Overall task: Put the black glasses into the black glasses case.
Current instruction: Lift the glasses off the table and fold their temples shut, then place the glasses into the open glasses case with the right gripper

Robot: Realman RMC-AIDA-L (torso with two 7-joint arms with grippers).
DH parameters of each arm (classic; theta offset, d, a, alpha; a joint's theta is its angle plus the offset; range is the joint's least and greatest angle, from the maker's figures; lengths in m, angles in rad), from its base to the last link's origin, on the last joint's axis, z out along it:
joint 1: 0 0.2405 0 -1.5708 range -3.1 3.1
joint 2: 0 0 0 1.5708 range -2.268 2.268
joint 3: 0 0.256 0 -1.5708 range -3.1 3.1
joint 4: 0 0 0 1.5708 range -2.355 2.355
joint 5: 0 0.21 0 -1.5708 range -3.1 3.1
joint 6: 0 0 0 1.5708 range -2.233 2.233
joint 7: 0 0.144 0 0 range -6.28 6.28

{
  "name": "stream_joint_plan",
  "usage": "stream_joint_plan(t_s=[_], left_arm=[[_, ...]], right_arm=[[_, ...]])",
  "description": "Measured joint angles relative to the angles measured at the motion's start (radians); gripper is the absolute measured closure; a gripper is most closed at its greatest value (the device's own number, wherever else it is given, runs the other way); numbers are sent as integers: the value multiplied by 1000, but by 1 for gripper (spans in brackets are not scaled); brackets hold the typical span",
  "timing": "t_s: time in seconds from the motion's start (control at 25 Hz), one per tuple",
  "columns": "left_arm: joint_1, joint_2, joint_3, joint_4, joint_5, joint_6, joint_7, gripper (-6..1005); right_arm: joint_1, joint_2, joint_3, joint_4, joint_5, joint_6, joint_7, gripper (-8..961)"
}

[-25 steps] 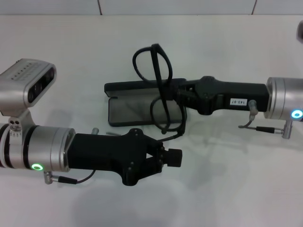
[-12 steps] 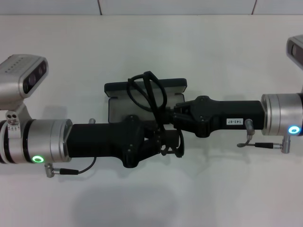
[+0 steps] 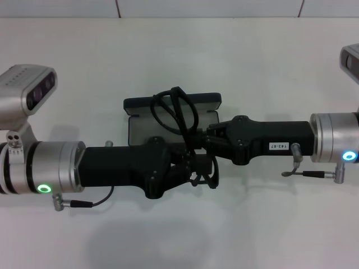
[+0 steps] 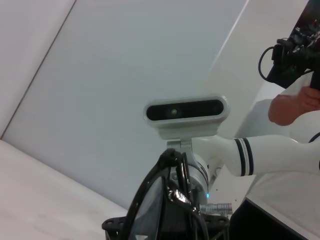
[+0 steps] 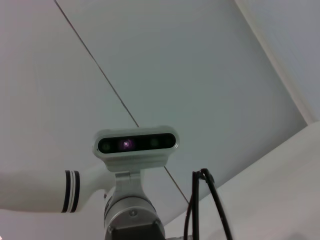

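Observation:
The black glasses (image 3: 168, 109) hang tilted over the open black glasses case (image 3: 137, 130), lenses toward the lid and temple arms curling toward the front. My right gripper (image 3: 197, 136) comes in from the right and is shut on the frame near its middle. My left gripper (image 3: 193, 168) reaches in from the left, right under the temple arms and against them. The case's grey lining shows at its left end and in the middle around the glasses; the glasses and both grippers hide the remainder. The left wrist view shows the glasses (image 4: 167, 200) close up. Thin black temple arms (image 5: 200, 205) show in the right wrist view.
The case lid (image 3: 202, 101) lies open toward the back on the white table (image 3: 252, 224). The left arm's wrist camera (image 3: 28, 89) stands at the left edge, and the right arm's wrist camera (image 3: 349, 59) shows at the right edge.
Over the last second the right gripper carried the glasses forward and lower over the case. The left gripper moved in from the front to meet them. Almost nothing shifted in the last half second.

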State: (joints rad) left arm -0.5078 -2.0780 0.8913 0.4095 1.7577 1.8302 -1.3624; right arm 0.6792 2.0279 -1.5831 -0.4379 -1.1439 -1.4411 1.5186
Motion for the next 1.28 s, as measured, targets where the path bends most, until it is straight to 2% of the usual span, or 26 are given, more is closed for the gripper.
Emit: stream_joint_plan(t_s=[0.48,0.72,0.88,1.0,1.04,1.12,1.28], left_arm=[[-3,8,-12,2,0,9,-15,989],[8,43,-12,11,0,89,-18,988],[21,66,-13,11,0,109,-18,988],[35,82,-26,13,-3,106,-18,988],[49,92,-40,23,-2,92,-22,988],[59,98,-46,35,0,81,-27,988],[109,109,-50,113,3,13,-63,987]], right_arm=[[-2,0,3,-2,0,-5,-14,869],[-8,-11,54,-2,-11,17,-37,869],[-9,-26,86,-29,-26,42,-49,869],[-9,-37,86,-106,-109,97,-27,869],[-9,-38,86,-138,-153,115,-5,869],[-9,-39,86,-226,-264,150,61,869],[-13,-29,87,-434,-551,177,218,869]])
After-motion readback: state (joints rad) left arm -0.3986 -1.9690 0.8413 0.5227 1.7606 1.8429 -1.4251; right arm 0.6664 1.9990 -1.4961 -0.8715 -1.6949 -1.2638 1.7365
